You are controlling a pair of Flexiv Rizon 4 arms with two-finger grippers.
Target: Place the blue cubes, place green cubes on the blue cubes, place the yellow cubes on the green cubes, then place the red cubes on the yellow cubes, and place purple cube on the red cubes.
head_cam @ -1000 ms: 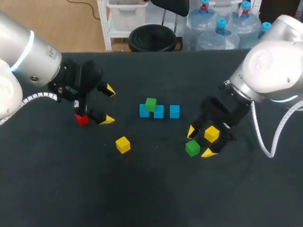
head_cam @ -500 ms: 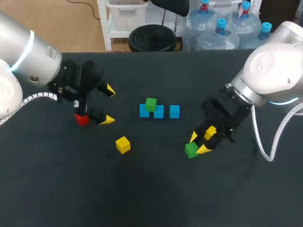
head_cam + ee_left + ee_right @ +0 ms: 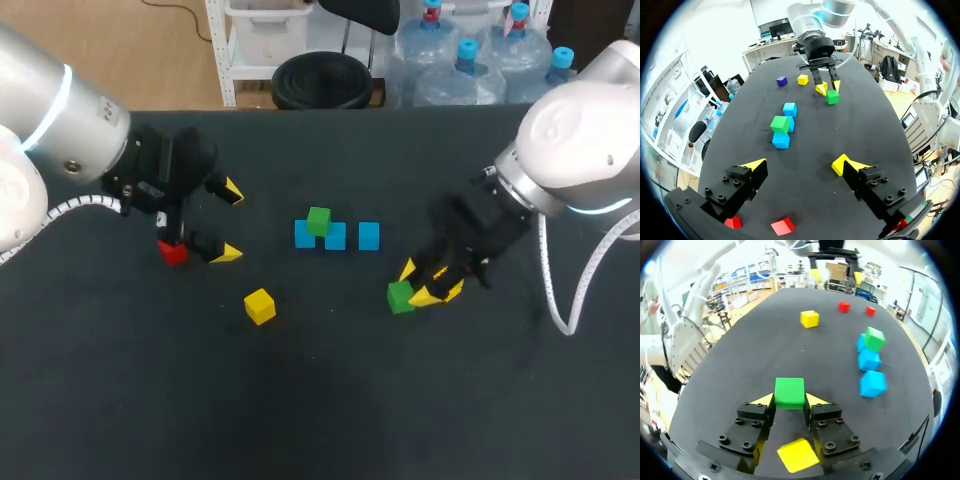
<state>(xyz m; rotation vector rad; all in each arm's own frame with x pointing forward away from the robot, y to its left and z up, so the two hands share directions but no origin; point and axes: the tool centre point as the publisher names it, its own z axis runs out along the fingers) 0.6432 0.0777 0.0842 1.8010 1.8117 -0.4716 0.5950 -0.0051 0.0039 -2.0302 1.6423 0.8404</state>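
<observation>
Over the past second the right pincer (image 3: 790, 400) has drawn its fingers in on the loose green cube (image 3: 789, 391) and shifted with it a little toward the middle of the counter (image 3: 330, 400), while the left arm hasn't budged. From where I stand that pincer is now clamped on the green cube, one yellow tip against each side, though I can't tell whether the cube has cleared the surface. Just behind those fingers, under the wrist, sits one yellow cube (image 3: 797, 455), untouched. Further out is the build itself: the blue cubes (image 3: 336, 237) lie in a row of three, and the placed green cube (image 3: 319, 220) already sits on top at the row's left end. So the base looks done and the green layer half done. I'd judge the cube in hand is meant for the free end of the row. Everything above that is still to come. Another yellow cube (image 3: 260, 305) lies alone nearer the front, and a third waits by the purple cube (image 3: 782, 80) beyond the right arm. The red cubes (image 3: 784, 226) rest by the left pincer (image 3: 797, 165) — which hangs with its fingers wide apart, holding nothing.
</observation>
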